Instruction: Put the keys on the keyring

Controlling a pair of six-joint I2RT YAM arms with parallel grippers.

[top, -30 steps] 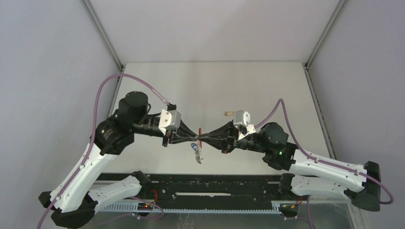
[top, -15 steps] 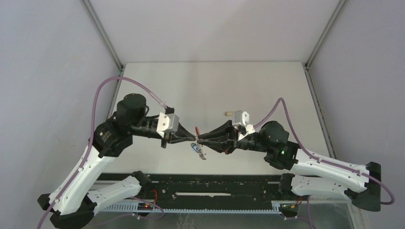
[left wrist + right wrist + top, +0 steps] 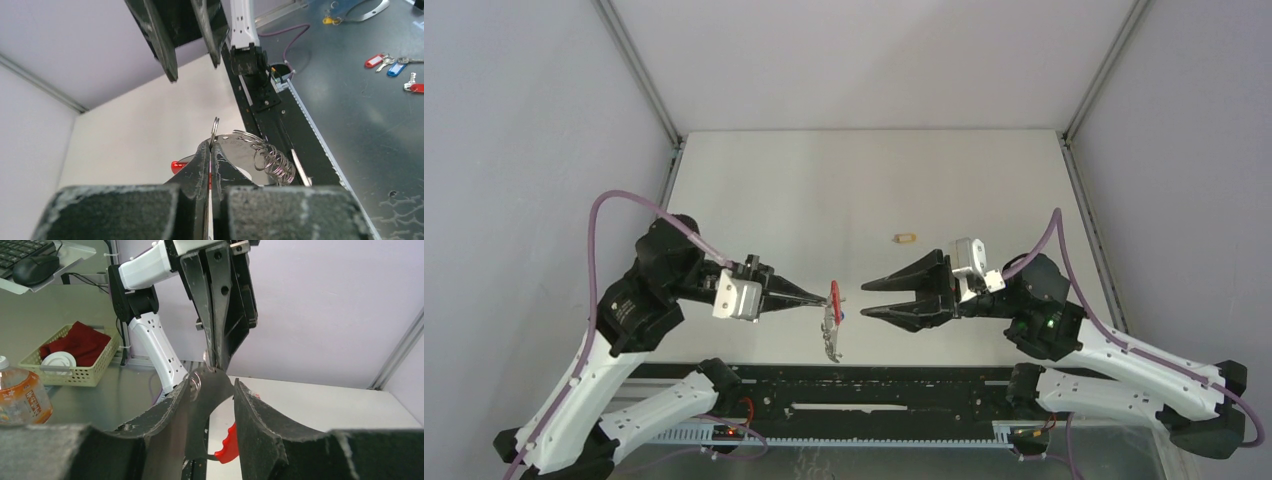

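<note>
My left gripper (image 3: pixel 827 296) is shut on the keyring (image 3: pixel 830 322) and holds it above the near middle of the table. In the left wrist view my gripper (image 3: pixel 211 145) pinches the grey plate (image 3: pixel 239 150); the wire clips (image 3: pixel 270 160) hang right and the red band (image 3: pixel 179 165) shows left. My right gripper (image 3: pixel 865 299) is open and empty, just right of the keyring. In the right wrist view the keyring (image 3: pixel 212 390) sits beyond my open gripper (image 3: pixel 214 382). A blue speck (image 3: pixel 840 313), perhaps the blue key, hangs by the keyring. The yellow-orange key (image 3: pixel 904 238) lies on the table.
A black rail (image 3: pixel 854 385) runs along the table's near edge, right below the keyring. Grey walls with metal posts (image 3: pixel 639 75) close in the table on three sides. Beyond the table, the right wrist view shows a basket (image 3: pixel 70 360) and a bottle (image 3: pixel 22 395).
My right gripper opened, let go of the keyring and drew back to the right. My left arm pulled back left and toward the near edge, carrying the keyring with it.
</note>
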